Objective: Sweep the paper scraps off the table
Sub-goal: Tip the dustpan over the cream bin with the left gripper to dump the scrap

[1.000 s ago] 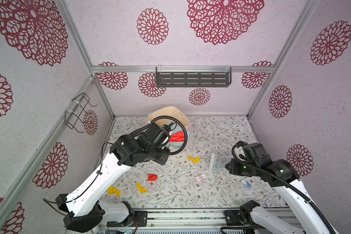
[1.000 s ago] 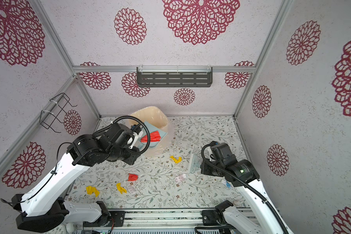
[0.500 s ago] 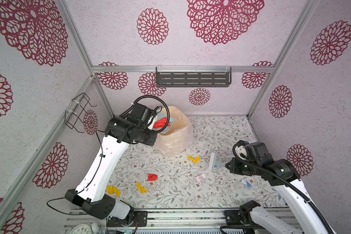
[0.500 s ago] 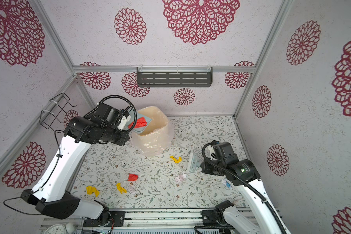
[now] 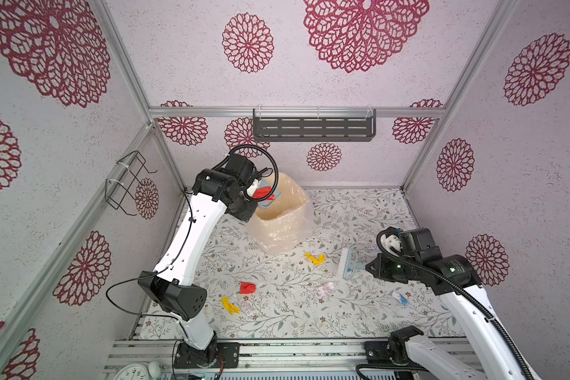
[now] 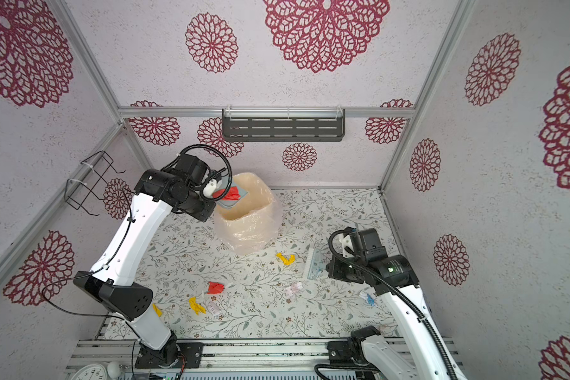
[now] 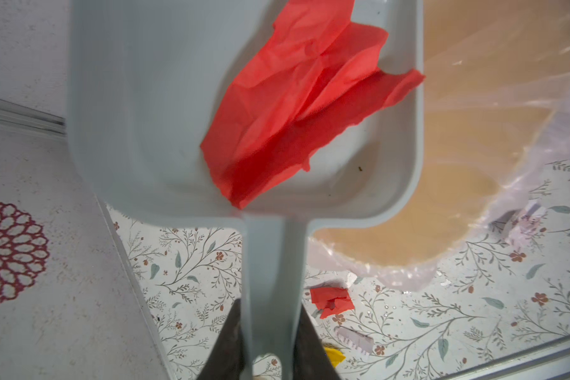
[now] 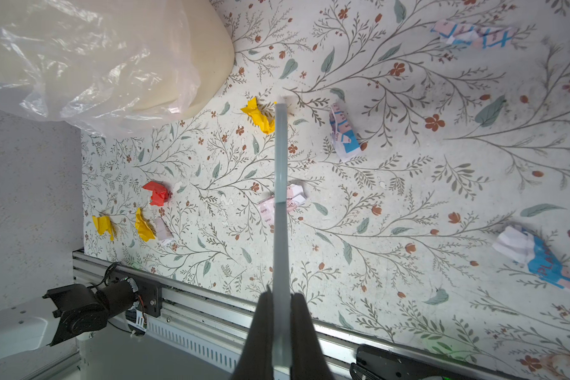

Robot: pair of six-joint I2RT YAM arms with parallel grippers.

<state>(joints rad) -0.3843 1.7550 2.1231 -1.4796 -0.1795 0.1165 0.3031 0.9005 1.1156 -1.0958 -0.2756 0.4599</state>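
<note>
Dark fingers (image 7: 226, 342) of the left gripper (image 7: 270, 304) pinch the flat handle of a smooth blue-grey dustpan (image 7: 145, 98) carrying creased red paper (image 7: 293, 108) over a plastic-lined bin (image 5: 278, 227); the right gripper (image 8: 282, 292) clamps a thin brush (image 8: 281, 197); crumpled paper scraps (image 5: 315, 258) dot the leafy-print table (image 5: 359, 214)

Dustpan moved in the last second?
Yes. The dustpan went toward the back wall, from the near side of the bin to over its mouth.
</note>
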